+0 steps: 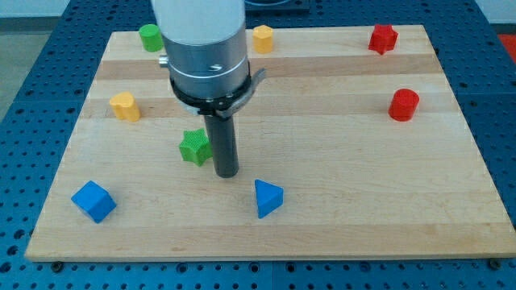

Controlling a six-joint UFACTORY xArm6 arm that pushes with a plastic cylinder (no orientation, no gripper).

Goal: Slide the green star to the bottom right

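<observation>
on the wooden board (339,217), left of centre, sits the green star (194,147), squat, no long axis or facing to call. my tip (227,173) is just right of it, holding nothing: wrong side, so a push now likely sends it left, away from goal; blue triangle (268,198) could snag later.

Blue cube (93,200), blue triangle (268,198), red cylinder (404,105), wooden board (339,153)

text: none legible | labels: none | brands: none | numbers: none | signs: none | checked: whole camera view, nothing can be read
</observation>
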